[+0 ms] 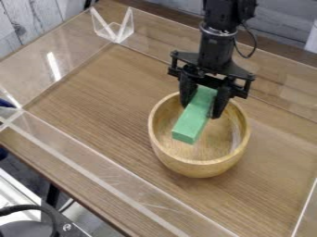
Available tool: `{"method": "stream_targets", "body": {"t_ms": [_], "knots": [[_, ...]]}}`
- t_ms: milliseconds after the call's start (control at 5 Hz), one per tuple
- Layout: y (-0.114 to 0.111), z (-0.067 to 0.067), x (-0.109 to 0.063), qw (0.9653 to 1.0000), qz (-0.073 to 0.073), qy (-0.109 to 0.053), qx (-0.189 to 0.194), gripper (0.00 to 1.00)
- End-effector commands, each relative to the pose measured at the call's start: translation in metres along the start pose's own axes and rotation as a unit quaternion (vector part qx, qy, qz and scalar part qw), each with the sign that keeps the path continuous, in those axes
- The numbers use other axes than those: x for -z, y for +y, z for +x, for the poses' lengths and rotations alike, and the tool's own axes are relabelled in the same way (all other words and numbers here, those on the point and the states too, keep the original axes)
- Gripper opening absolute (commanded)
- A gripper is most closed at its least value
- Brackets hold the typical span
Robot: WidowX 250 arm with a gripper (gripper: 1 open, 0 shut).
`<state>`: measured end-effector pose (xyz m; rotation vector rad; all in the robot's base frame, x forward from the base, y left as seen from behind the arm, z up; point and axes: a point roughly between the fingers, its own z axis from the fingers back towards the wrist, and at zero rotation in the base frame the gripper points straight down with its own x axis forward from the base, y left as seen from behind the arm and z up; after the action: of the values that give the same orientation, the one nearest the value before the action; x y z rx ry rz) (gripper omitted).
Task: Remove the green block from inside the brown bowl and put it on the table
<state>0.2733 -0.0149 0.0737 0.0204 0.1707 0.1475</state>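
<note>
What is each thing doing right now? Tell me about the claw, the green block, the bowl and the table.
claw: pointing down, shut on the green block
green block: tilted, held at its top, lower end inside the bowl
bowl: upright on the table
table: nothing set down on it but the bowl

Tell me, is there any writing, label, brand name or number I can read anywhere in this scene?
None: no text shows on the green block, the brown bowl, the gripper, the table or its clear acrylic walls.
</note>
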Motion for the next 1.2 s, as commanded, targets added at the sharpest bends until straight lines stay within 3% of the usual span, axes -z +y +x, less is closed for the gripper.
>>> {"method": "stream_targets", "body": {"t_ms": [0, 200, 600, 1000], "knots": [[0.012, 0.011, -0.030, 0.9981, -0.007, -0.060, -0.012, 0.00], [0.027, 0.020, -0.030, 0.9970, -0.006, -0.072, -0.025, 0.00], [0.073, 0.063, -0.018, 0.9937, 0.002, -0.088, -0.070, 0.00], [0.064, 0.061, -0.019, 0.9949, -0.018, -0.079, -0.059, 0.00]]}}
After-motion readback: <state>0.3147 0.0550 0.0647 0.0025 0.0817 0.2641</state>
